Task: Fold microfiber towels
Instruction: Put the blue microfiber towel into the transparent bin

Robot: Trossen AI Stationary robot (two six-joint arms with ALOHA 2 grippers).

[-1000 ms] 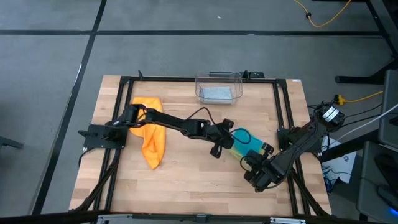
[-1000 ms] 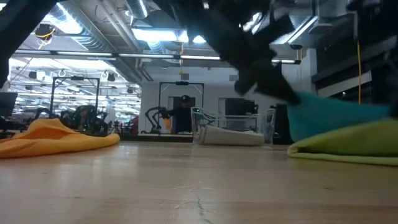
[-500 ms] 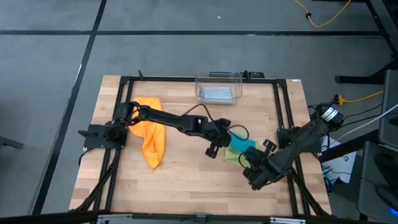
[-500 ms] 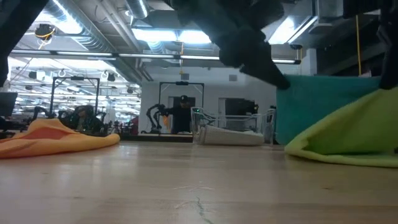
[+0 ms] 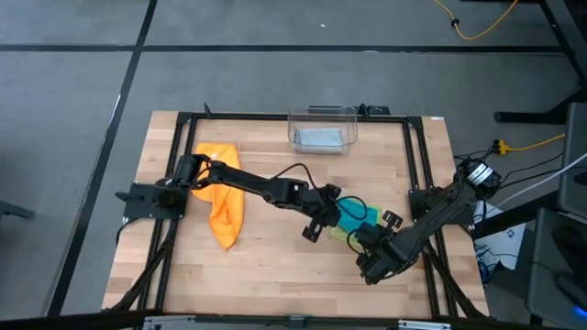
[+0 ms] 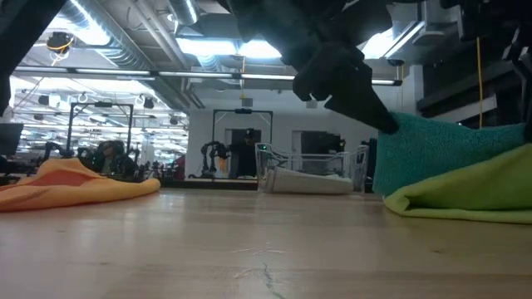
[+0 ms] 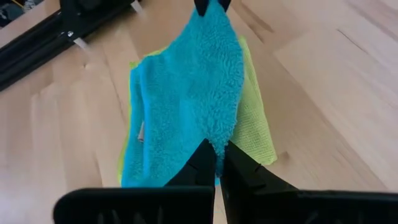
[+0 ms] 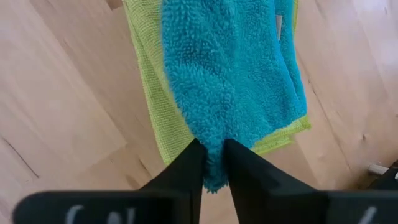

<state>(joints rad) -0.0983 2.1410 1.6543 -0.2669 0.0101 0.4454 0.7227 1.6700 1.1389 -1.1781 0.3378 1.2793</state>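
We see a pale wood table (image 5: pixel 275 257) on a grey floor, a lit workshop behind. We count four towels: orange towel (image 5: pixel 225 202) at the left, grey towel (image 5: pixel 319 138) in the clear bin (image 5: pixel 323 126), teal towel (image 7: pixel 186 106) over the green towel (image 8: pixel 155 106) — both the left gripper (image 7: pixel 216 163) and the right gripper (image 8: pixel 211 163) pinch a teal corner.
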